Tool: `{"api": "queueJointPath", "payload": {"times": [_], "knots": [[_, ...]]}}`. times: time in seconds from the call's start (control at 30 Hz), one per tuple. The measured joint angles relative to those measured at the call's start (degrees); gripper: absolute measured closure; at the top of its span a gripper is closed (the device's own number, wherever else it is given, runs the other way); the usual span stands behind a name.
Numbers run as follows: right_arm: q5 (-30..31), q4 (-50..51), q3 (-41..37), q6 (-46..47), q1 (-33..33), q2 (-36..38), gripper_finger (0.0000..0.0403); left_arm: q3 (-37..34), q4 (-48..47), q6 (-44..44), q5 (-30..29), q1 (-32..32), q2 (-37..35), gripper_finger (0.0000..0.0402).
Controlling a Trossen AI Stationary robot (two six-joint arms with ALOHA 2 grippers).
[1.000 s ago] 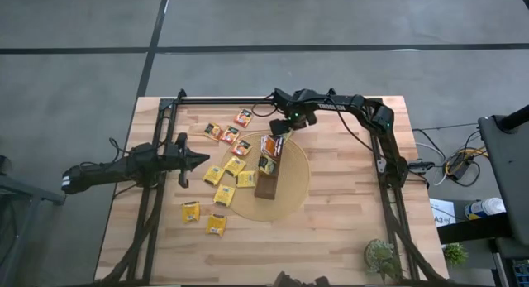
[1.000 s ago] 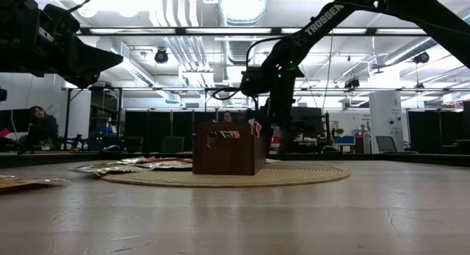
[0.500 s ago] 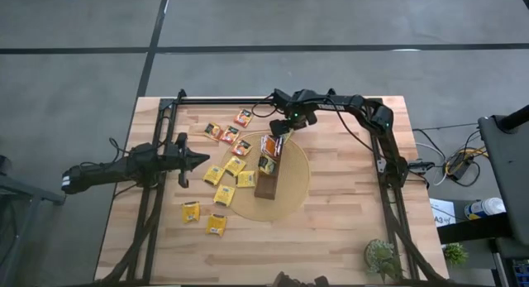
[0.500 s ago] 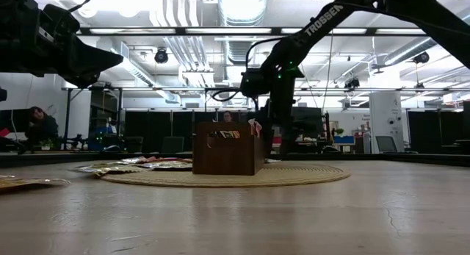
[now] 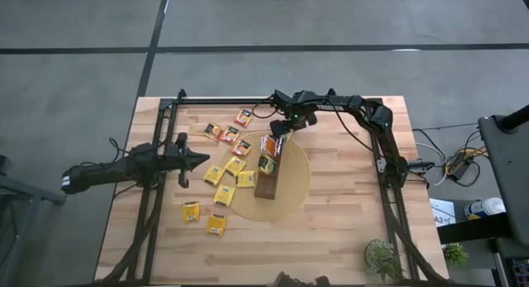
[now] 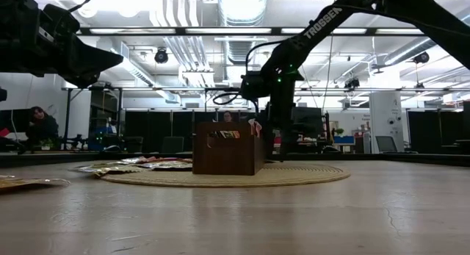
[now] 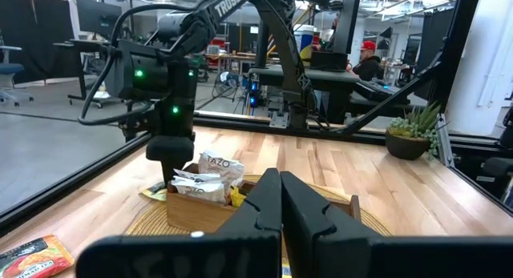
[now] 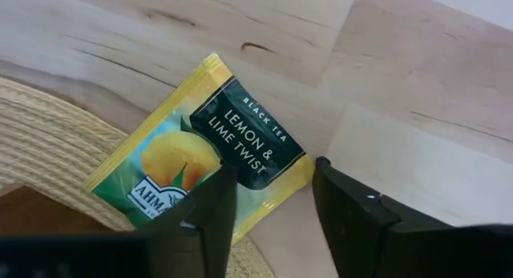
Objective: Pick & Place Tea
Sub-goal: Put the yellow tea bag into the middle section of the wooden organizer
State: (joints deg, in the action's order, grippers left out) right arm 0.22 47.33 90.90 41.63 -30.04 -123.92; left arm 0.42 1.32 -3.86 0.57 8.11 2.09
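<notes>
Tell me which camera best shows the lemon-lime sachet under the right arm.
Right wrist view: the sachet fills part of the frame, label readable, lying partly on the woven mat. In the high and low views the arm hides it; the left wrist view shows much of it.

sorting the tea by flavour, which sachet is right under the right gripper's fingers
The dark green and yellow Lemon & Lime Twist sachet, half on the woven mat; the right gripper straddles its corner.

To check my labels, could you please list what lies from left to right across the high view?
Left claw → yellow sachets → brown tray → right claw → potted plant.
</notes>
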Motion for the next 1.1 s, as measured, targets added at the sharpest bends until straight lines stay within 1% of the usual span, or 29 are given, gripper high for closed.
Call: {"api": "queueJointPath", "payload": {"times": [0.1,0.2,0.23,0.27,0.43,0.73,0.97,1.1], "knots": [[0.21,-0.17,-0.82,0.06,0.0,0.09,0.0298,0.01,0.01,0.0,0.01,0.0,-0.02,0.0402],[0.23,-0.21,-1.62,0.22,-0.09,0.2,0.0365,-0.01,-0.01,0.0,0.01,0.01,0.0,0.0402],[0.25,-0.36,-1.84,0.16,-0.09,0.24,0.0379,0.01,-0.01,0.0,0.01,-0.01,-0.02,0.0402],[0.41,-0.43,-1.99,0.13,-0.07,0.28,0.0384,-0.01,0.01,0.0,0.0,0.0,-0.01,0.0402],[1.33,-0.22,-2.29,-0.98,0.2,0.72,0.0394,0.01,0.01,-0.01,0.0,0.0,-0.01,0.0402],[2.81,0.53,-2.61,-2.97,0.2,4.74,0.0395,0.01,0.01,0.0,0.01,0.01,0.0,0.0402],[3.35,0.51,-2.74,-4.0,0.44,6.12,0.0395,-0.01,0.0,0.0,0.01,-0.01,-0.01,0.0402],[4.71,0.91,-2.76,-5.03,0.57,6.43,0.0395,-0.01,0.01,0.0,0.01,-0.01,-0.02,0.0402]]}}
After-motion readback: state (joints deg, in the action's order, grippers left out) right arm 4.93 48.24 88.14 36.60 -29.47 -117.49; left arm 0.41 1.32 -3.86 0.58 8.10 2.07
